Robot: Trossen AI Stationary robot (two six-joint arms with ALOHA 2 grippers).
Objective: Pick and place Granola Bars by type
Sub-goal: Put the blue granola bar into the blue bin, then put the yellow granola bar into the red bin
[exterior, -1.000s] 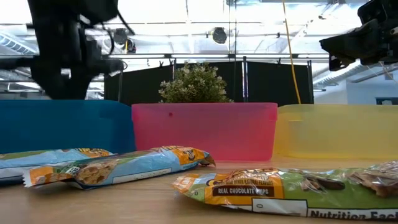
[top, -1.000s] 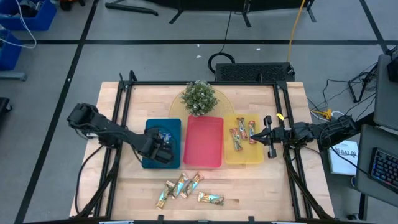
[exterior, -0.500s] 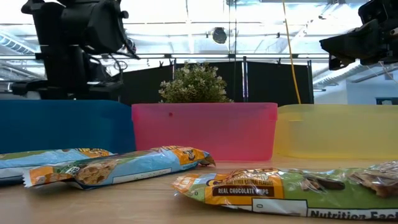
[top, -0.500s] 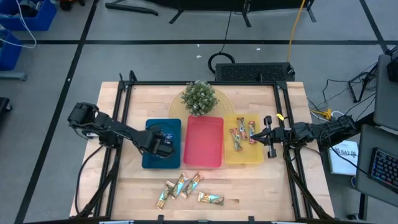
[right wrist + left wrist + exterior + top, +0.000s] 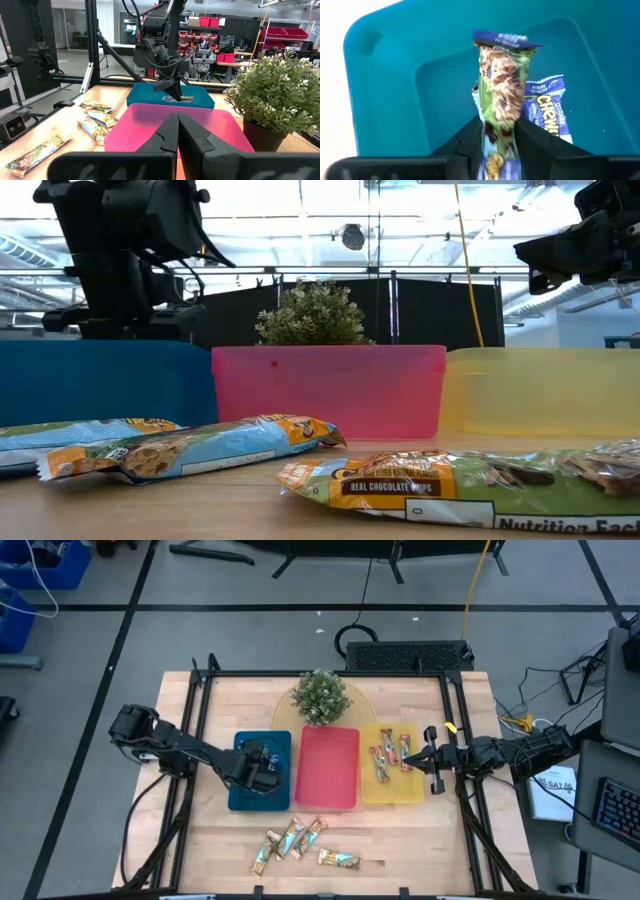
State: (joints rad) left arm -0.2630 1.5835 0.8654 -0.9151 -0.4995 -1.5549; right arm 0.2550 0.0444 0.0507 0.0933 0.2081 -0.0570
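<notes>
My left gripper [image 5: 262, 764] hangs over the blue tray [image 5: 240, 798], shut on a granola bar [image 5: 501, 85] in a green and blue wrapper. A second bar in a blue wrapper [image 5: 547, 107] lies flat on the tray floor beside it. Three bars [image 5: 383, 764] lie in the yellow tray [image 5: 390, 797]. Several more bars [image 5: 290, 840] lie on the wood near the table's front edge. My right gripper [image 5: 420, 753] waits shut at the yellow tray's right side. My left gripper pinches the bar's two long edges [image 5: 496, 136] between its two fingers, at the end nearer the wrist. The fingers slant down from the table's left and lie along the bar. The bar sticks out past the fingertips over the tray floor; whether its far end [image 5: 505, 39] touches the floor I cannot tell.
The red tray [image 5: 327, 790] stands between the blue and yellow trays. A small potted plant [image 5: 320, 697] stands behind it near the far edge. A dark metal frame [image 5: 200, 740] runs along the table's sides. In the low view the loose bars [image 5: 450, 485] lie close in front.
My left gripper, with the bar, has sunk lower over the blue tray, gone a little toward the table's far edge, and rolled its wrist.
</notes>
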